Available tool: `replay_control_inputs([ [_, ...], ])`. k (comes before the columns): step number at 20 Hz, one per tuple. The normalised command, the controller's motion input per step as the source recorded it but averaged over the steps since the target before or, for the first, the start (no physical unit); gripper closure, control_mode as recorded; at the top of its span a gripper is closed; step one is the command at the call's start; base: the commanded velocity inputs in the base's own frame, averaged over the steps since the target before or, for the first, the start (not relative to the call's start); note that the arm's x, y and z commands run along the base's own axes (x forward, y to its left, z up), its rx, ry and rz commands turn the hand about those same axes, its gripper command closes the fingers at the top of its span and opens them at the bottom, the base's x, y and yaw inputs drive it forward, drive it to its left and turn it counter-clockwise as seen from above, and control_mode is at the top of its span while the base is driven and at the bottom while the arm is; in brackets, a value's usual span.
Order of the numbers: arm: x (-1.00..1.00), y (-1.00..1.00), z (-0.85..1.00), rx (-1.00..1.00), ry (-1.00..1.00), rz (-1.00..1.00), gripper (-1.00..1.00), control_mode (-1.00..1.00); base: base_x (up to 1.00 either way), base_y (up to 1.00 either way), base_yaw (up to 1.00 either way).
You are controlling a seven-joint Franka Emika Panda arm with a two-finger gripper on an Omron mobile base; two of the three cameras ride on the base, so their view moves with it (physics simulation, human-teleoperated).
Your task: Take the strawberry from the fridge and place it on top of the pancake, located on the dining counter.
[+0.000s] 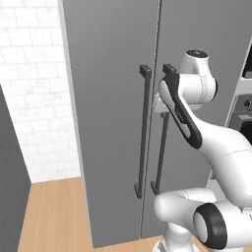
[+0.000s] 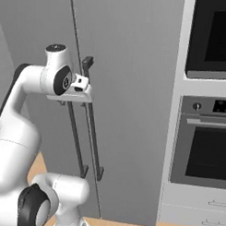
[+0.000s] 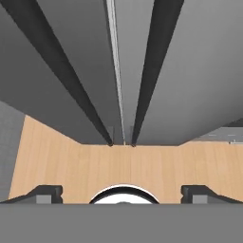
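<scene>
No readable writing shows anywhere. The fridge (image 1: 113, 118) stands shut, so the strawberry is hidden. The gripper (image 3: 122, 193) (fingertips (image 3: 45, 193) spread wide, holding nothing) points down before the two dark handles (image 2: 91, 120). The wall oven (image 2: 206, 144) is cut off at the right edge.

No text, label, brand, number or sign can be read on anything here.
</scene>
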Motion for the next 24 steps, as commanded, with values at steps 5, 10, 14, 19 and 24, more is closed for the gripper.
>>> replay_control_inputs([
  [5,0.0,0.0,0.0,0.0,0.0,0.0,-1.0,1.0,-0.69,0.0,0.0],
  [10,0.0,0.01,-0.02,0.0,0.0,0.0,-1.0,-1.0,-0.17,0.0,0.0],
  [14,0.43,0.0,-0.2,0.0,-0.14,0.0,-1.0,-1.0,0.0,0.0,0.0],
  [19,0.57,-0.1,-0.03,0.0,-0.13,0.0,-1.0,-1.0,0.0,0.0,0.0],
  [24,0.83,0.0,0.0,0.0,-0.18,-0.04,-1.0,-1.0,0.0,0.0,0.0],
])
